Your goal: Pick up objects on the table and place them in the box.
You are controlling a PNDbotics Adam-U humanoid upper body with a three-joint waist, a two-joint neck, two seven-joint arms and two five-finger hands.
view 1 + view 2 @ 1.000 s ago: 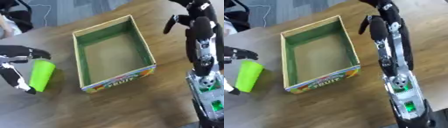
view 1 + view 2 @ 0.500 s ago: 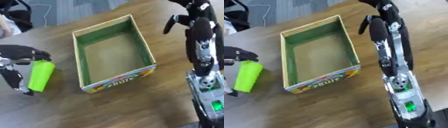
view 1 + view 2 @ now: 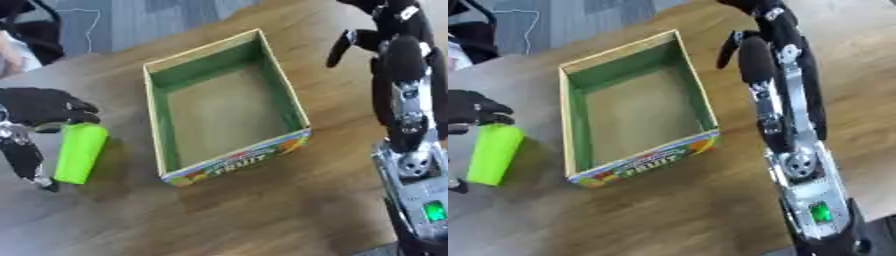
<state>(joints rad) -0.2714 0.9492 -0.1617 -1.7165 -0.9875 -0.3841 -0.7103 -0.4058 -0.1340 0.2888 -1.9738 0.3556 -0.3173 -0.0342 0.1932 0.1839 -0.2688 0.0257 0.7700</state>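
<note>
Our left hand point(image 3: 39, 107) sits at the left edge of the table, curled over the far end of the lime-green bottle point(image 3: 80, 152), with a finger point(image 3: 24, 160) reaching down its left side; we judge the fingers to be closing round it, though we cannot tell whether they have it on both sides. The bottle lies on its side on the wooden table point(image 3: 262, 210), just left of the cardboard fruit box point(image 3: 158, 125), which stands open and looks empty.

To do this step well, we should get the thumb and fingers on opposite sides of the bottle's body before lifting, since a round, smooth bottle is likely to roll away from a one-sided touch. Once it is held, we should raise it above the box's left wall, carry it right over the green interior, and let go low down so it does not bounce out.

Our right hand point(image 3: 376, 30) hangs at the far right, past the box's far corner, fingers bent and holding nothing.
</note>
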